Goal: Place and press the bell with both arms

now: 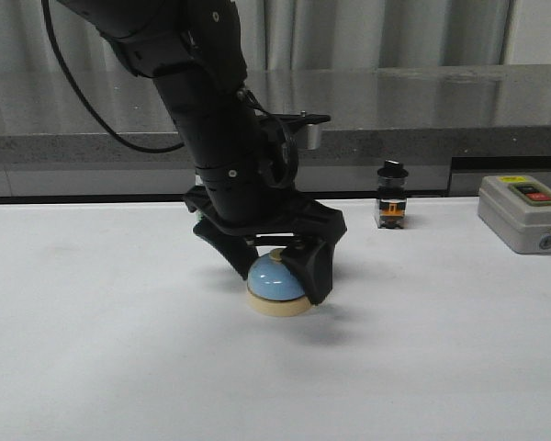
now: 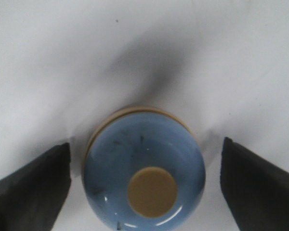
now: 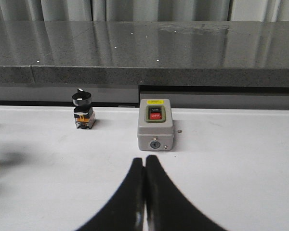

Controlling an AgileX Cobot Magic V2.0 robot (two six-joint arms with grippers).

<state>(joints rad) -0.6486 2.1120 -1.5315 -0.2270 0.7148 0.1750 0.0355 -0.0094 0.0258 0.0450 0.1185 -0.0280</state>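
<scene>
The bell [image 1: 277, 283] sits on the white table [image 1: 92, 349], between the fingers of the left gripper [image 1: 280, 276], whose jaws stand spread with a gap on either side of the blue dome, holding nothing. The right gripper [image 3: 144, 166] has its fingertips pressed together, empty. The grey switch box [image 3: 155, 124] bears a yellow label and buttons marked "ON" and "OFF". A small black-knobbed switch [image 3: 83, 110] stands near it.
</scene>
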